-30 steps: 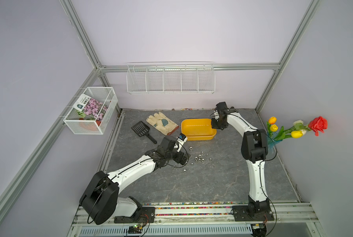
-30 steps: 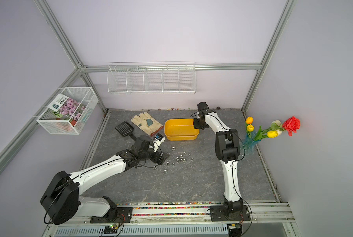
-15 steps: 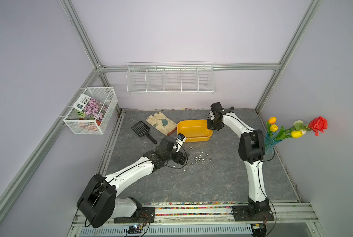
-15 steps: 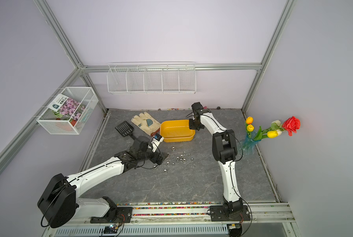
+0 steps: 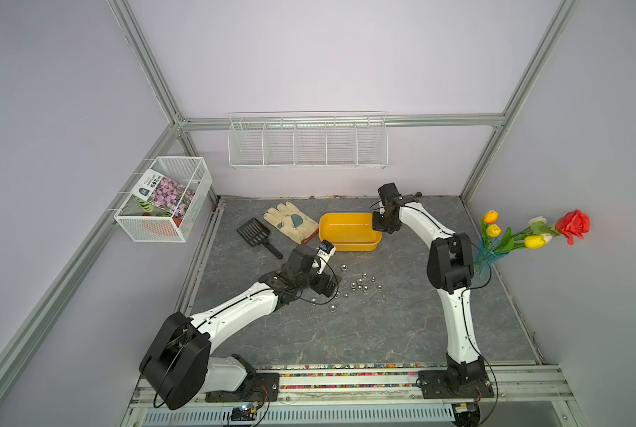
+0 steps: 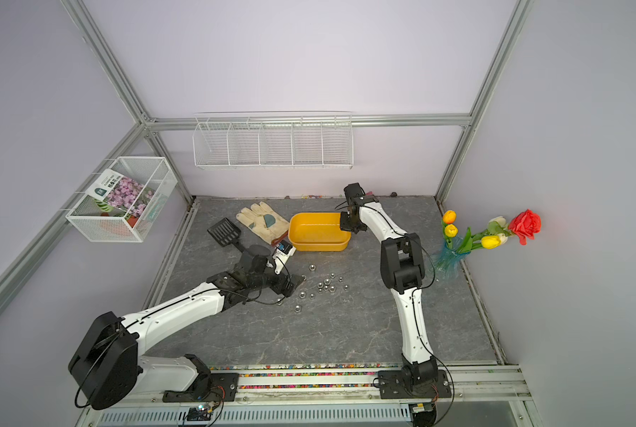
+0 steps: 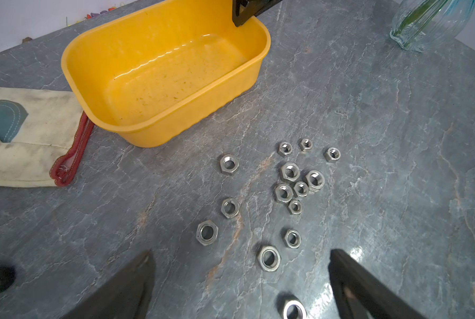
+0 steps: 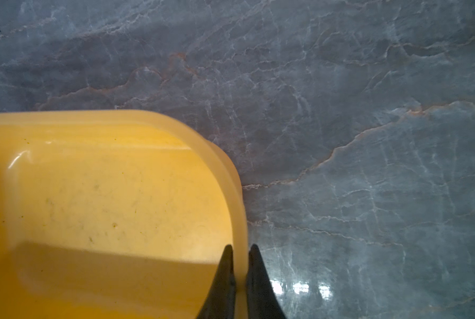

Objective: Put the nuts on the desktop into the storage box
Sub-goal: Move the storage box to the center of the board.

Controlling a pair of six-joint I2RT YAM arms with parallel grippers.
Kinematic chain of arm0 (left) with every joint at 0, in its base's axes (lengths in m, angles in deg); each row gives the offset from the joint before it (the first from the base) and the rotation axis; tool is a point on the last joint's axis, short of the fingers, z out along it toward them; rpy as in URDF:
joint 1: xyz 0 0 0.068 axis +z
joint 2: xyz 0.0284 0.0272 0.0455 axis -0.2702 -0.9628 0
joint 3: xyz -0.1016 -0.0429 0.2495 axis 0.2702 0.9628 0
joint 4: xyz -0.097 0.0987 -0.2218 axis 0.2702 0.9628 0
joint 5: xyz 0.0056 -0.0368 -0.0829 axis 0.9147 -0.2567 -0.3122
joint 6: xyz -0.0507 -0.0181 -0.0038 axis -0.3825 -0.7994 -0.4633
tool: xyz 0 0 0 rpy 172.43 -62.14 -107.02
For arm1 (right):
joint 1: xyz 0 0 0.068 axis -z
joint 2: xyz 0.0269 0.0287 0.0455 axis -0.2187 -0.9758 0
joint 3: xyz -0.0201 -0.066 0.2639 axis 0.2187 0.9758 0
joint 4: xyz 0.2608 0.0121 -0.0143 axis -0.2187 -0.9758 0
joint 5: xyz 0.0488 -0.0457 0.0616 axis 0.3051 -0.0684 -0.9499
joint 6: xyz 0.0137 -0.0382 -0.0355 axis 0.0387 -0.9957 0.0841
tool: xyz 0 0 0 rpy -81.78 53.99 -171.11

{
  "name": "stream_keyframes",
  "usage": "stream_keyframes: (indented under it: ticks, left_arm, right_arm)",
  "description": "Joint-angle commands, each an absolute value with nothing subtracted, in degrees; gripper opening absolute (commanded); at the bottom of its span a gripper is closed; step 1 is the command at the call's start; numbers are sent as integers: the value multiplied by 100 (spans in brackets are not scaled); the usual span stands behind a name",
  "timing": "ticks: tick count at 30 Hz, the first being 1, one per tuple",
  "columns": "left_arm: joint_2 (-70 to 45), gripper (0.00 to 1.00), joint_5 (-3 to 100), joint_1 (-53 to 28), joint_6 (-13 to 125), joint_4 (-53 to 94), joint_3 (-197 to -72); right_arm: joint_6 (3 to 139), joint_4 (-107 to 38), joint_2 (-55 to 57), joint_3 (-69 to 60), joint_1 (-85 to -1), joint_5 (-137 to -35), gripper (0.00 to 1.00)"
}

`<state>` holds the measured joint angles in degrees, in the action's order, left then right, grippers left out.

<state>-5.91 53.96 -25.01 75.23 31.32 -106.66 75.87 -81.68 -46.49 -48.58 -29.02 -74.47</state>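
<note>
Right claw [image 8: 241, 248] pinched on rim of glossy yellow storage box [image 5: 349, 246], 3 o'clock end — left claw [image 7: 240, 255] spread wide over hexagonal steel nuts [image 7: 300, 189], loose on veined desk [image 7: 396, 221], 6 o'clock of box.

Frame edges cut off one nut [image 7: 294, 310], the vase [image 7: 429, 24], and the glove [image 7: 23, 132] at nine o'clock from the storage box [image 7: 175, 128].

On the desktop [image 5: 383, 325]: storage box [image 5: 349, 244] behind, nuts [image 5: 360, 283] in front.
The storage box stands at the back middle; the nuts lie scattered before it, apart from it. A glove [image 5: 290, 222] lies just left of the box, a scoop [image 5: 253, 233] left of the glove, a vase [image 5: 488, 255] at the right edge.
</note>
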Motion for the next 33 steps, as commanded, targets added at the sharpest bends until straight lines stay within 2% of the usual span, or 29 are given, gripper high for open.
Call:
stream_keyframes:
  ticks: [1, 2, 5, 8, 13, 21, 27, 33]
  left_arm:
    - [-670, 100, 5465, -2528, 7626, 3058, -10599]
    - [-676, 100, 5466, -2528, 7624, 3058, -10599]
    - [-676, 100, 5454, -2528, 7609, 3057, -10595]
    - [-660, 100, 5435, -2523, 7621, 3052, -10598]
    - [-652, 100, 5435, -2528, 7617, 3058, -10615]
    - [-645, 100, 5556, -2527, 7617, 3098, -10652]
    - [-856, 100, 5934, -2528, 7291, 3701, -10939]
    - [-1297, 98, 5999, -2531, 6509, 4352, -11141]
  right_arm:
    - [7650, -8250, -4735, -5067, -2898, -7360, 0]
    - [7632, -8250, -4721, -5072, -2898, -7377, 1]
    - [7570, -8267, -4653, -5055, -2901, -7408, 20]
    - [7487, -8259, -4584, -5026, -2901, -7478, 34]
    - [7372, -8276, -4493, -5037, -2924, -7563, 48]
    - [7049, -8546, -3838, -4797, -3103, -7024, 54]
    - [6633, -8681, -2908, -4025, -3713, -6527, 54]
    - [6523, -8620, -2585, -3291, -4405, -7115, 51]
